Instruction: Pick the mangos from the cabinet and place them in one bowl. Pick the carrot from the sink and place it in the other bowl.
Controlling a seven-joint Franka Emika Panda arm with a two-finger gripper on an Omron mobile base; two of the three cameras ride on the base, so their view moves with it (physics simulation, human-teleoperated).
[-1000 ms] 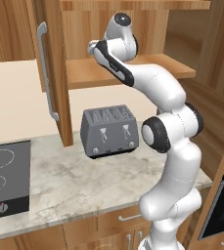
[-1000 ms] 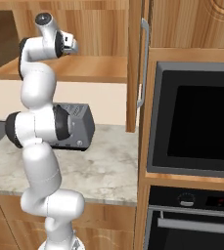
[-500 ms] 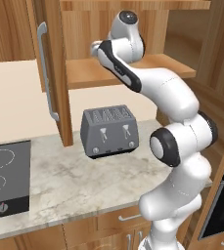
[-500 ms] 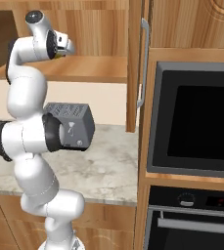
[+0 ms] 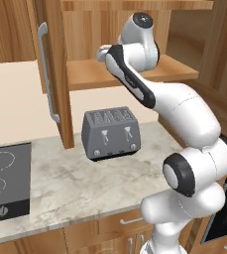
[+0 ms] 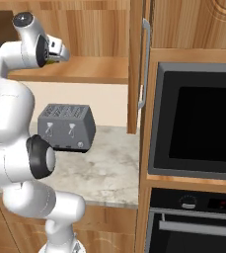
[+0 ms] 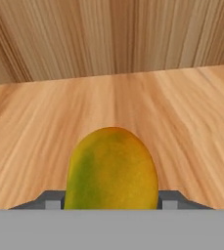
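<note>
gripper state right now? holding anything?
Gripper: shut on a mango, over the cabinet shelf.

The arm is reaching up high, elbow bent, its wrist turning level; the hand (image 6: 61, 53) is gripping a mango (image 7: 111, 168) between both fingers (image 7: 169, 199).

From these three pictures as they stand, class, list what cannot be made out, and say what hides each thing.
- Oval yellow-green mango, hand view: its lower end is hidden by the grey gripper body, so its seat in the jaws is unseen.
- Gripper, right base view: too small to tell its hold.
- Warm-brown wooden shelf, left base view: the white arm hides its middle.
</note>
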